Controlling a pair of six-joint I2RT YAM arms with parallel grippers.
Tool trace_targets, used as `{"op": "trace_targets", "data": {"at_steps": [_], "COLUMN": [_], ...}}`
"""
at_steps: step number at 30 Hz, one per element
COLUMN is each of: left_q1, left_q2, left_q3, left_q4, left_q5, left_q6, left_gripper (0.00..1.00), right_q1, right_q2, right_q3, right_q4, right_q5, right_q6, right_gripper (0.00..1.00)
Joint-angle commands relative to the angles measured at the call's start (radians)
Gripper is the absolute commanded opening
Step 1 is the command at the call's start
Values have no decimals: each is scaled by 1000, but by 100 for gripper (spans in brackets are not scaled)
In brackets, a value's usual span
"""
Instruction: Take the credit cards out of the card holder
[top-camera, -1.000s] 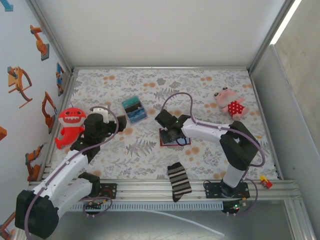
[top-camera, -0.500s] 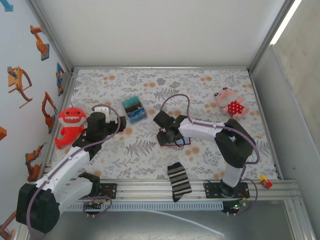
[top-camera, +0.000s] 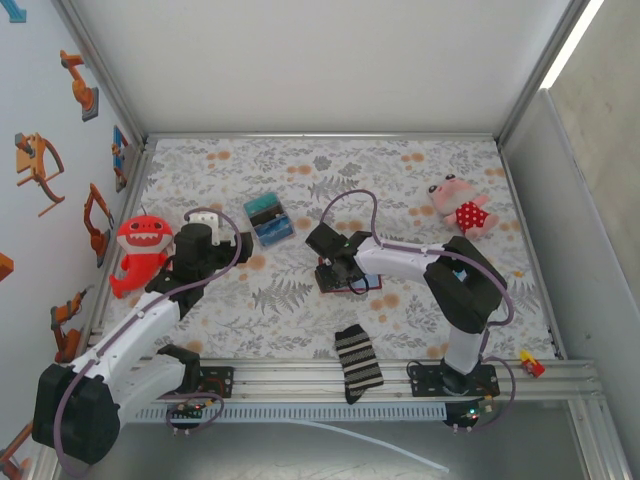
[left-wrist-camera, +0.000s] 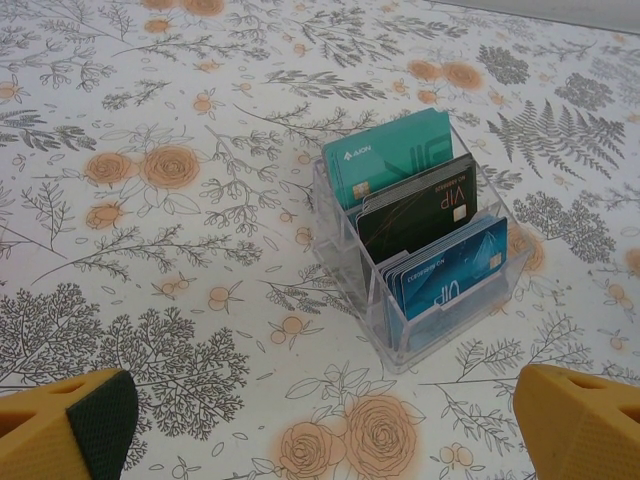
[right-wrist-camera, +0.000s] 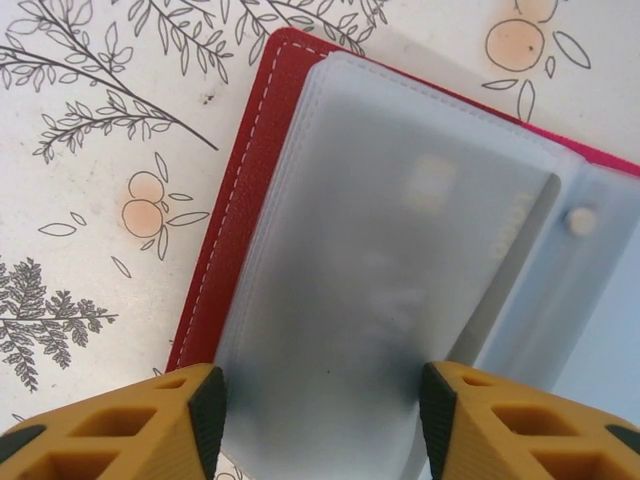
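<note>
Inside the card holder (right-wrist-camera: 245, 200), frosted plastic sleeves (right-wrist-camera: 380, 260)

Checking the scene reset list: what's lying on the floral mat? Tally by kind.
Plush toys: 2 (red shark, pink one)
Striped sock: 1
Clear card rack: 1
Red card holder: 1
Total: 5

Top view: the right gripper (top-camera: 340, 272) covers most of the card holder (top-camera: 350, 289), so only bits of red edge and pale blue inside peek out. In the right wrist view the holder runs off the right and bottom edges, and its frosted sleeve (right-wrist-camera: 400, 250) blurs whatever's inside, totally unreadable. Can't tell if the jaws actually touch that sleeve. The left wrist view crops the left gripper (left-wrist-camera: 330, 420) at both bottom corners.
</note>
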Motion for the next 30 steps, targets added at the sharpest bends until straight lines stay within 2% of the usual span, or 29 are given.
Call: {"op": "trace_targets", "data": {"at_steps": [1, 17, 30], "left_q1": [-1, -1, -1], "left_q2": [-19, -55, -64], "left_q3": [37, 95, 131], "left_q4": [3, -36, -61], "left_q5": [15, 111, 144], "left_q6": [12, 18, 15], "left_gripper": [97, 97, 97], "right_q1": [7, -1, -5], "right_q2": [7, -59, -100], "right_q3": [-20, -28, -38], "right_q4": [5, 22, -4], "right_q5": [13, 38, 114], "right_q6": [14, 25, 39], "right_gripper": [48, 28, 27]}}
